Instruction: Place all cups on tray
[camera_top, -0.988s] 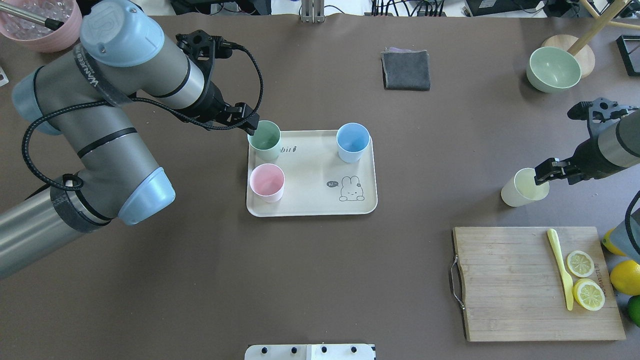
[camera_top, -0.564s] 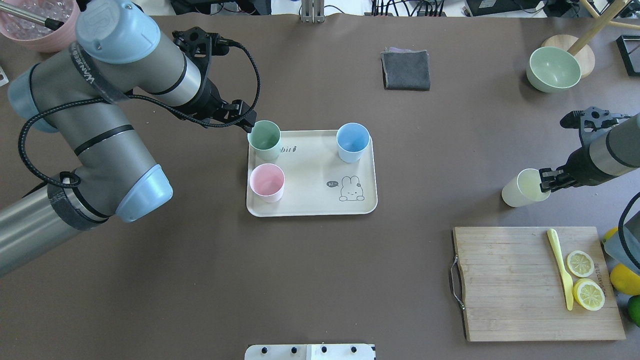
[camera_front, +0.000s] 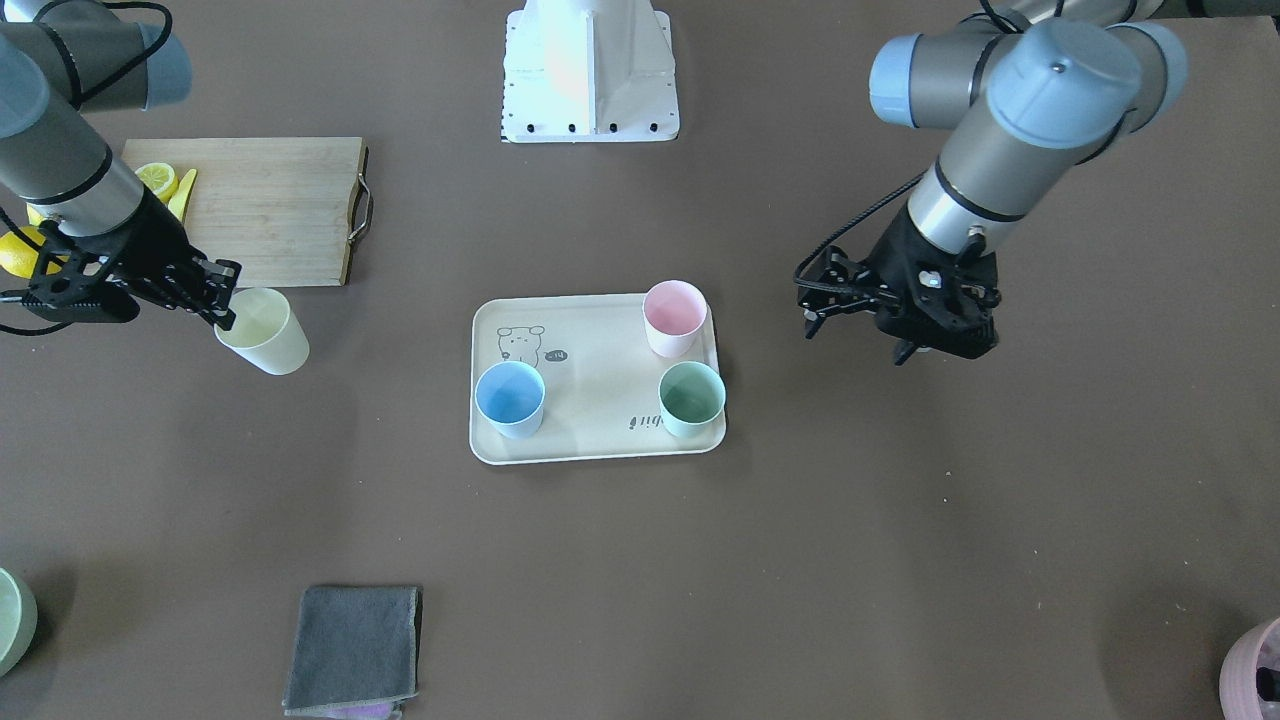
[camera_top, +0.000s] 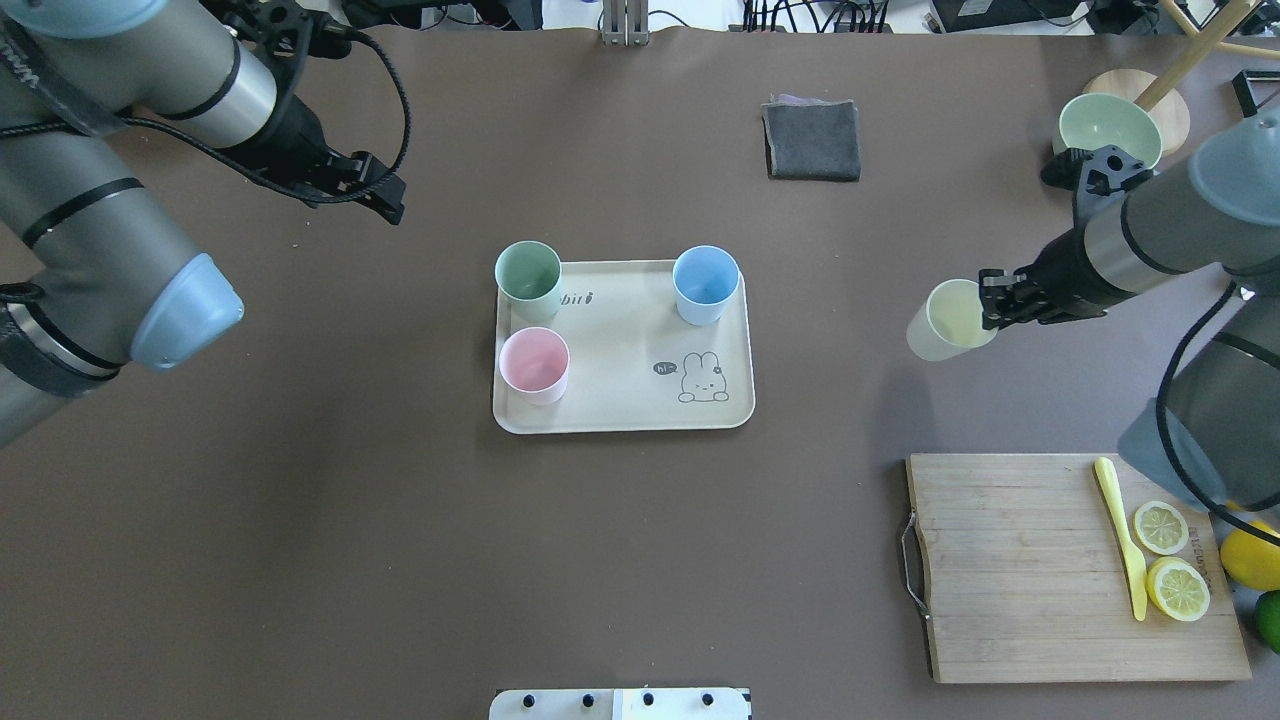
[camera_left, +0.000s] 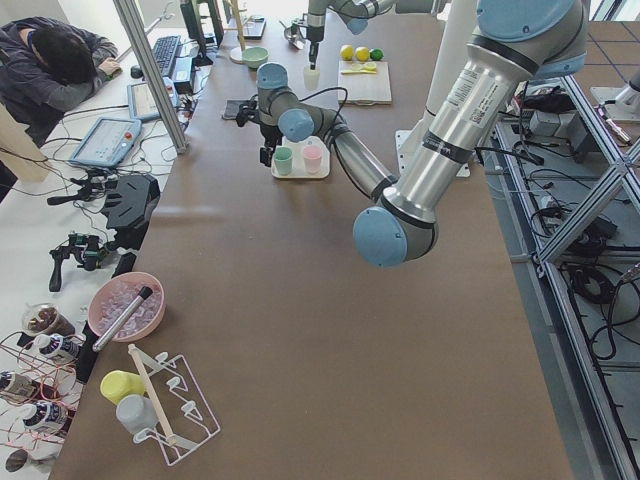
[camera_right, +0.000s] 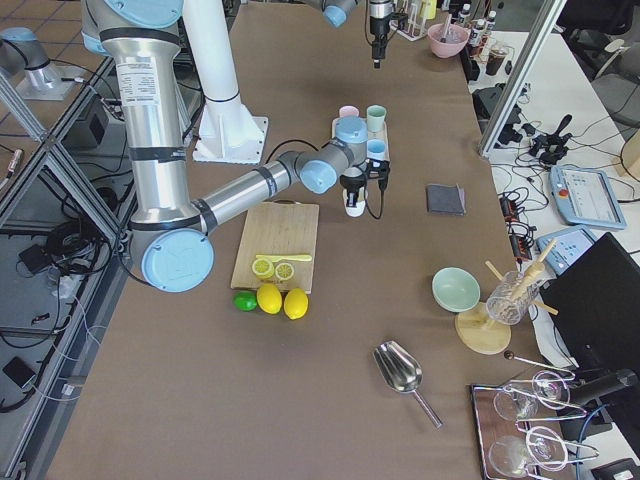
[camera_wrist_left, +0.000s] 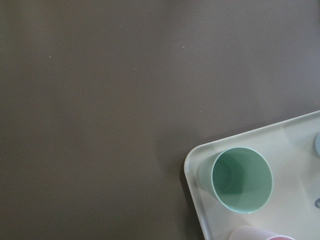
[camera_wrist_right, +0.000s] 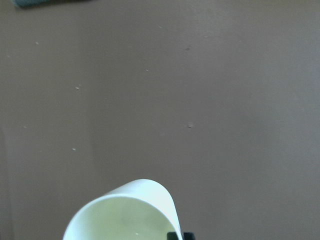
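Pinching yellow cup (camera_top: 940, 325) | right pincer (camera_top: 990, 303) | well apart from tray (camera_top: 620, 405)

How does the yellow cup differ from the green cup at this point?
The green cup stands upright in a corner of the tray, untouched; the yellow cup is off the tray, pinched at its rim by the right gripper. The yellow cup leans; the green one does not. Both are empty, same shape.

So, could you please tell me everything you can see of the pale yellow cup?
The pale yellow cup is a smooth, plastic-looking tumbler, empty, tapering toward its base. The right hand pinches its rim at one side. It hangs tilted, apparently off the table, apart from the tray; nothing else touches it.
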